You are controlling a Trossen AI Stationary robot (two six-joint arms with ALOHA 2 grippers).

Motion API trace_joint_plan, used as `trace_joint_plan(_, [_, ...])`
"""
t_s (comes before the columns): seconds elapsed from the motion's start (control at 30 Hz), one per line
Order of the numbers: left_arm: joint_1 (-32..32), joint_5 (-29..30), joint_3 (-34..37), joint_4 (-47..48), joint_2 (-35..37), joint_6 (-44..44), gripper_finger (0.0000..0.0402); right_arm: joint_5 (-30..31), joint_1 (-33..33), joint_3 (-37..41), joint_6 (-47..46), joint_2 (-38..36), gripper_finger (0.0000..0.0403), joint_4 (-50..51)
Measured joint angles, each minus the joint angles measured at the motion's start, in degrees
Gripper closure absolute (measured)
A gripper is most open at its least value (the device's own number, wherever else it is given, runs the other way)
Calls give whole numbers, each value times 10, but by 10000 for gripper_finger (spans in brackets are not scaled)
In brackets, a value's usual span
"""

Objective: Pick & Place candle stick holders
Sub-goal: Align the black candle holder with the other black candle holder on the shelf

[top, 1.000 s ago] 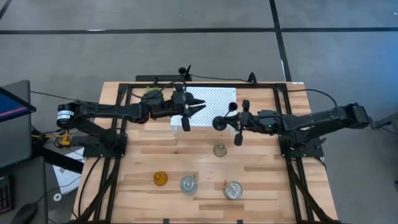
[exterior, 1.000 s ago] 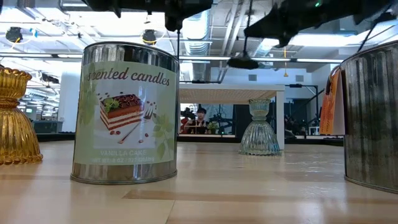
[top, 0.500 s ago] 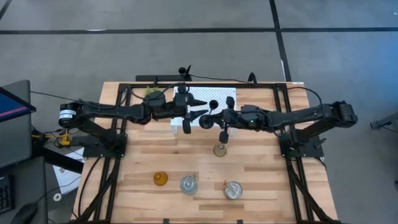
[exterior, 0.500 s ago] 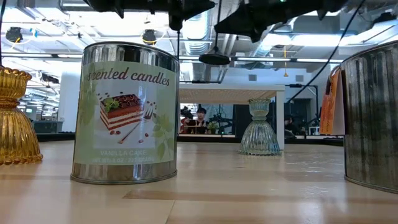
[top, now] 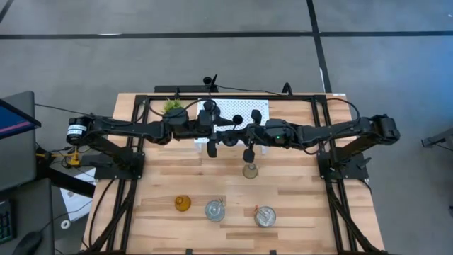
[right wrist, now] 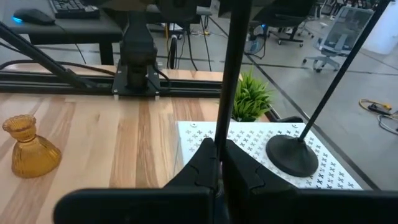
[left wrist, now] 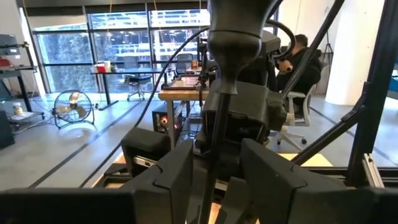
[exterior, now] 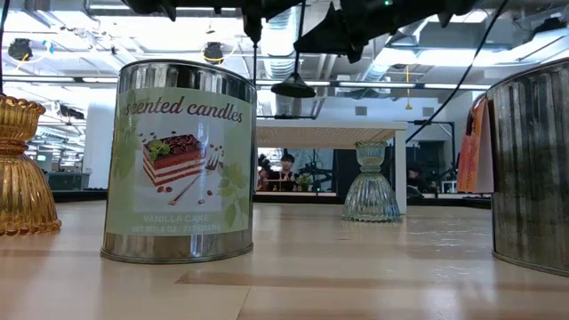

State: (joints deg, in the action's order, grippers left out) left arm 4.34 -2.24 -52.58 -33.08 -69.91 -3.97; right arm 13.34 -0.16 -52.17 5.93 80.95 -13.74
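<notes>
Right gripper point(top: 237, 137) moved left to frame centre, clamped on a black candlestick point(right wrist: 231, 74); left gripper point(top: 218, 132) fingers apart around its stem.

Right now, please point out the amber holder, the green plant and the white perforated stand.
amber holder point(top: 182, 204): high view, its top.
green plant point(right wrist: 250, 98): right wrist view, its leaves.
white perforated stand point(right wrist: 247, 154): right wrist view, bare top surface.

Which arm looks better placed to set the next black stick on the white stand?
Right, probably: the right gripper is shut on a stick by the stand; the left gripper is open around the same stick.
</notes>
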Motion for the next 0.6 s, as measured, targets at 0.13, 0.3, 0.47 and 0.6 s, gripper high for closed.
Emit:
trace_joint_plan(0.13, [0,0,0,-3,0,0,269,0,0,0,-4,0,403,0])
trace_joint_plan(0.3, [0,0,0,-4,0,0,287,0,0,0,-4,0,403,0])
trace_joint_plan(0.47, [0,-19,0,-6,-5,0,314,0,0,0,-4,0,403,1])
trace_joint_plan(0.6, [0,-24,0,-11,-10,-2,341,-1,1,0,-4,0,403,1])
